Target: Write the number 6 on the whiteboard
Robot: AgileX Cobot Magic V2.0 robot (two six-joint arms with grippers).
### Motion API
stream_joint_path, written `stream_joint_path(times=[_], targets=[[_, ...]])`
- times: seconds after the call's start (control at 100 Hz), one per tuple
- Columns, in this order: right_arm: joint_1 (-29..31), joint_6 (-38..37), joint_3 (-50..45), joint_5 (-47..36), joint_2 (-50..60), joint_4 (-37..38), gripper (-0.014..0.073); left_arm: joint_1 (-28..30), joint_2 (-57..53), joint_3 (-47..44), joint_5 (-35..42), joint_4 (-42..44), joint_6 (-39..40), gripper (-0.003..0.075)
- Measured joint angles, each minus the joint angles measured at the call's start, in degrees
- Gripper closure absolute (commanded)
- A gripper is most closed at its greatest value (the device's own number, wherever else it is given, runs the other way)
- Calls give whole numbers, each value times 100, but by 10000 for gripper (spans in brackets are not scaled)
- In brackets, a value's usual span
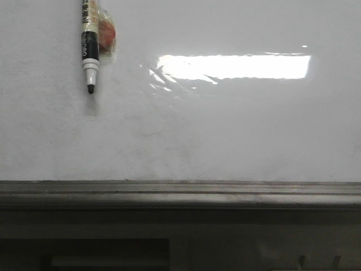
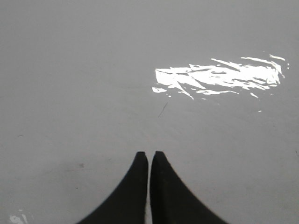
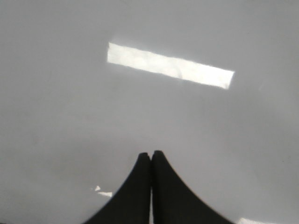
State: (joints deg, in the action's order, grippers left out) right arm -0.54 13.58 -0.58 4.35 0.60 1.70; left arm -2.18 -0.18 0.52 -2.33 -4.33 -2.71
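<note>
The whiteboard (image 1: 225, 130) fills the front view, glossy white and faintly smudged; the number 6 is out of view. A black-tipped marker (image 1: 89, 45) hangs tip-down at the board's upper left, held in clear wrapping over an orange patch (image 1: 107, 35). Neither gripper appears in the front view. In the left wrist view my left gripper (image 2: 149, 154) is shut with nothing between its fingers, facing bare whiteboard (image 2: 70, 70). My right gripper (image 3: 151, 154) is also shut and empty, over plain whiteboard (image 3: 70, 116) in the right wrist view.
A grey metal ledge (image 1: 180, 192) runs along the board's lower edge, with dark framing below it. A bright rectangular light glare (image 1: 234, 66) lies on the board right of the marker. A short thin dark stroke (image 2: 162, 110) marks the board below the glare (image 2: 219, 77).
</note>
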Motion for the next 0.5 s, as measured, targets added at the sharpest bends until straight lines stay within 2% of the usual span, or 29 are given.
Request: stream_joint_path(times=[0.13,0.3,0.4,0.5], targets=[[0,0,0,-98,0,-170,647,0,0,0,0,0,0,740],[0,0,0,-174,0,-1274,647,0,0,0,0,-288,0,740],[0,0,0,-273,0,-2084,647,0,0,0,10,-948,0,740],[0,-13,0,-345,0,-3076,646,0,0,0,37,-2150,0,741]])
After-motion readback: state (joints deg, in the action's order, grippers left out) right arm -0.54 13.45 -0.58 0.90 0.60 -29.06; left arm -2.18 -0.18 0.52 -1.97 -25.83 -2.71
